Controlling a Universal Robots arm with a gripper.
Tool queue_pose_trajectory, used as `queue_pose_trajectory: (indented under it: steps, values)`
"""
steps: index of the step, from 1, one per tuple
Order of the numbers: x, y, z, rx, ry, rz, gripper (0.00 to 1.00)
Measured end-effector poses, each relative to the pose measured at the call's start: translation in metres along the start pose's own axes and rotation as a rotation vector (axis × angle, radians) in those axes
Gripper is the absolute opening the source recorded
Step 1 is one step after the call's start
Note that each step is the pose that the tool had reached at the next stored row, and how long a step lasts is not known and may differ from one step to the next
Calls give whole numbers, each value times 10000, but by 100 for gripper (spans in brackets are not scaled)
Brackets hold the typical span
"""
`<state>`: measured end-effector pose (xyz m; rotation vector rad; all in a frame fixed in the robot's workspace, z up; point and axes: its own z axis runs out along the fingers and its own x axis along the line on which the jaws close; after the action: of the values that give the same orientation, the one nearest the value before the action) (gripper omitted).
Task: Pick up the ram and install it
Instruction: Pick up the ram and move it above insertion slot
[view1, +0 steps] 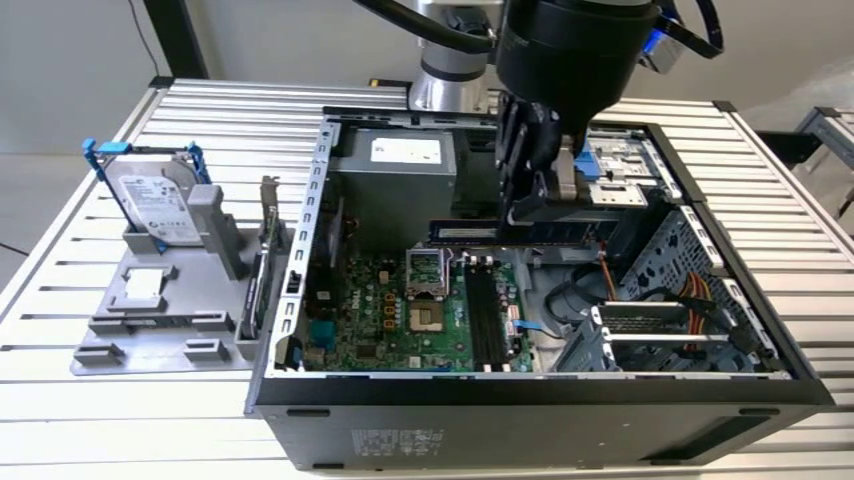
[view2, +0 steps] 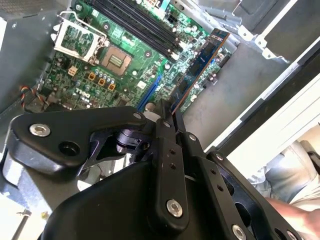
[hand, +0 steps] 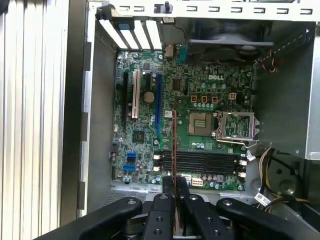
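Observation:
My gripper (view1: 529, 222) hangs inside the open computer case (view1: 534, 385) and is shut on the ram (view1: 514, 234), a long bluish-green stick held level above the motherboard (view1: 400, 320). In the second wrist view the ram (view2: 202, 62) juts out from between the fingers (view2: 165, 120) over the green board. The first wrist view has the ram (hand: 174, 145) edge-on, crossing above the black memory slots (hand: 200, 162) and apart from them. Those slots (view1: 487, 320) lie below the gripper, toward the front of the case.
A silver hard drive in a blue frame (view1: 154, 205) stands on a grey fixture (view1: 160, 300) at the exterior view's left. Inside the case are the power supply (view1: 400, 170), the processor socket (hand: 200, 122), cables (view1: 694, 295) and a drive cage (view1: 667, 260). A person's hand (view2: 295, 215) is nearby.

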<state>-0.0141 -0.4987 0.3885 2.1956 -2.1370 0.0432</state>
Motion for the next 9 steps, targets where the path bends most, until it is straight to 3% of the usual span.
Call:
queue_pose_trajectory:
  steps: [5, 9]
  values:
    - [2, -54, -2, 0, 0, 0, 0]
    - [2, -58, -2, 0, 0, 7, 0]
